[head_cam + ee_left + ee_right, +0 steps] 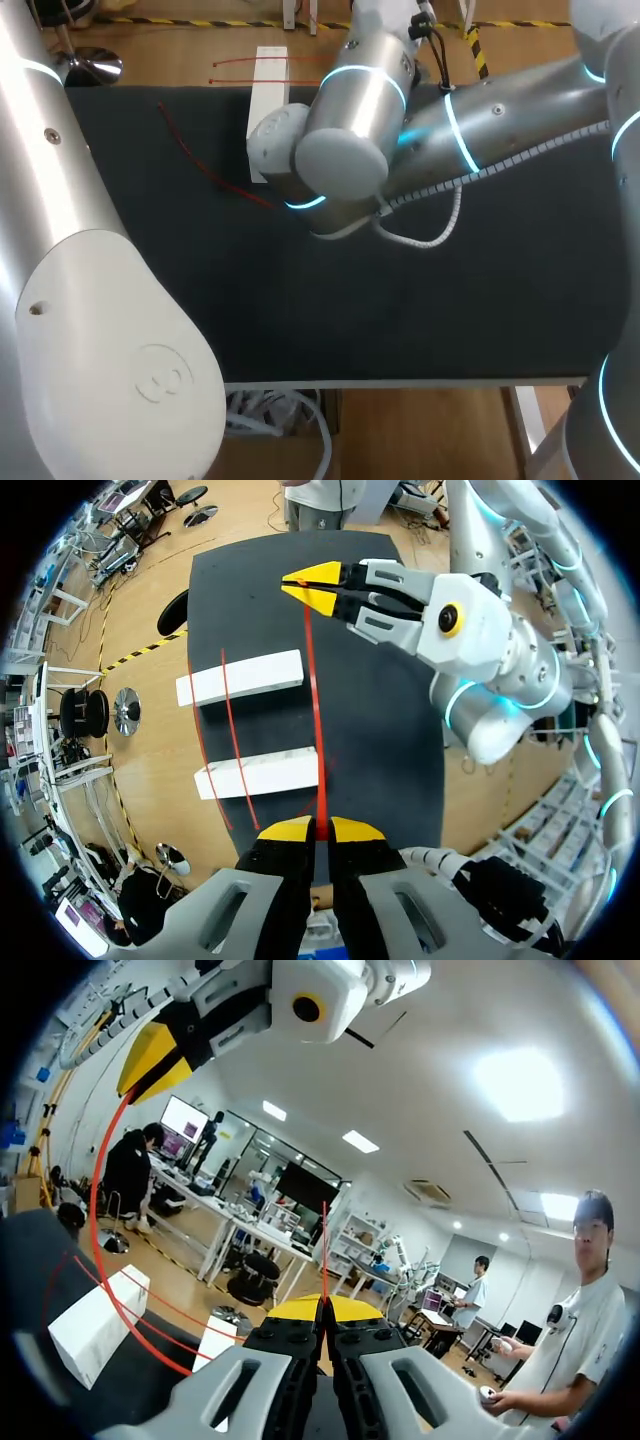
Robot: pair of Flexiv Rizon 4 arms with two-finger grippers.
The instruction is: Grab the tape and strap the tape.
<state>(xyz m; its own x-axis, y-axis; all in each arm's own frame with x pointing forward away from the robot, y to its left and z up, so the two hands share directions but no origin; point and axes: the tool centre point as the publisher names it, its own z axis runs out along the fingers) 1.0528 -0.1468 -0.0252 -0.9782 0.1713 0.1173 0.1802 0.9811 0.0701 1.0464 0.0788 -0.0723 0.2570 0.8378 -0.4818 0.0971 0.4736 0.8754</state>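
Above the table, tape (313, 710): a thin red strand is hanging in a slack curve from one gripper to the other, passing just by the ends of the two blocks. More red strands are curving across both blocks off to the side.
White blocks (240, 678): two long blocks are lying side by side, apart from each other, on the black table (400, 730).
Hidden in the head view: the right arm (500, 110) is reaching across the middle and covering most of the tape, and both grippers are out of view. Only part of one block and a few red strands are showing beside it. The left arm (90, 300) is filling the near corner.
Hard to make out: where the side strands are ending, and whether they are touching the table between the blocks.
Left gripper (320, 830): its jaws are standing almost together, pinching the tape between the yellow tips.
Right gripper (305, 585): it is hanging over the table's far part. Its jaws are drawn to a thin slit, clamping the strand's other end.
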